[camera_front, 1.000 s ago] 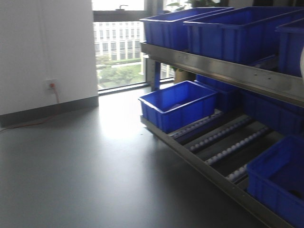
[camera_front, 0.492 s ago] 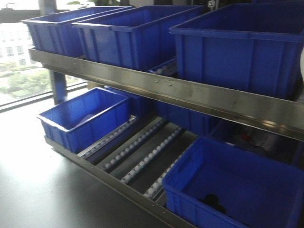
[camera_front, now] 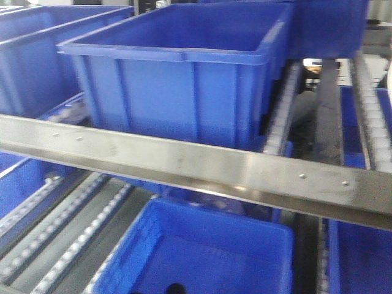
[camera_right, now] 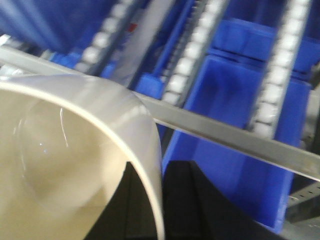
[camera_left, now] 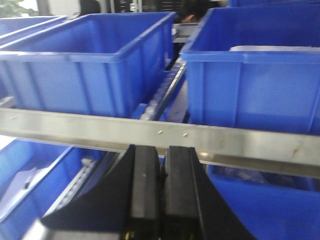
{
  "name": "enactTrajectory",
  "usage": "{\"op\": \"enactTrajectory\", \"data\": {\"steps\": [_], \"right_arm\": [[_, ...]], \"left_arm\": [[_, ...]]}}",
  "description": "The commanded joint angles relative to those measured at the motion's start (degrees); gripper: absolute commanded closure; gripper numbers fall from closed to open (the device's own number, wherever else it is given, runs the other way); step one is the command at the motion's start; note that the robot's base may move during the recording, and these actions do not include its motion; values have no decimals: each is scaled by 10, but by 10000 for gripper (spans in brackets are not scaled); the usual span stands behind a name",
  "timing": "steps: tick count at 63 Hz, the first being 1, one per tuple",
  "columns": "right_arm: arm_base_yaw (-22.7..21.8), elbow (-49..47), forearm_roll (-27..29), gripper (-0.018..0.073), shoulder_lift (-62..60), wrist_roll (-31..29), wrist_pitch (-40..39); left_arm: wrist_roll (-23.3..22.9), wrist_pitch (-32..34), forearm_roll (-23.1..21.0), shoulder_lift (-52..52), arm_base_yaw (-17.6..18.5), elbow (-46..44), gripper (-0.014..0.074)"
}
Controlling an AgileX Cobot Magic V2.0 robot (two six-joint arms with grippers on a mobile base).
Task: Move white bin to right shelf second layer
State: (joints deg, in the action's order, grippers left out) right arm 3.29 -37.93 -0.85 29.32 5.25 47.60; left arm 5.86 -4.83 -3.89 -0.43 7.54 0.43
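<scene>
The white bin fills the lower left of the right wrist view, glossy and cream inside. My right gripper is shut on its wall, with one black finger inside the rim and one outside. Beyond the bin runs the riveted steel front bar of the right shelf second layer, with lanes of white rollers behind it. In the front view the same bar crosses the middle, and bare roller lanes lie at the upper right. My left gripper is shut on nothing, just below the bar.
Large blue crates stand on the level behind the bar, two of them side by side in the left wrist view. Another blue crate sits on the lower level, with roller lanes to its left. A blue crate lies under the bar.
The front view has swung right and closed in on the shelf. Floor, wall and window have left the picture, and the steel front bar and blue crates now fill it.
</scene>
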Motion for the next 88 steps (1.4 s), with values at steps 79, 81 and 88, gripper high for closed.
{"op": "enactTrajectory", "data": {"steps": [79,81,88], "right_arm": [[0,-18,-3,502,1,-2,-49],[0,-18,-3,502,1,-2,-49],[0,-18,-3,502,1,-2,-49]], "left_arm": [[-1,48,-3,-8,3,21,512],[-1,48,-3,-8,3,21,512],[-1,48,-3,-8,3,21,512]]}}
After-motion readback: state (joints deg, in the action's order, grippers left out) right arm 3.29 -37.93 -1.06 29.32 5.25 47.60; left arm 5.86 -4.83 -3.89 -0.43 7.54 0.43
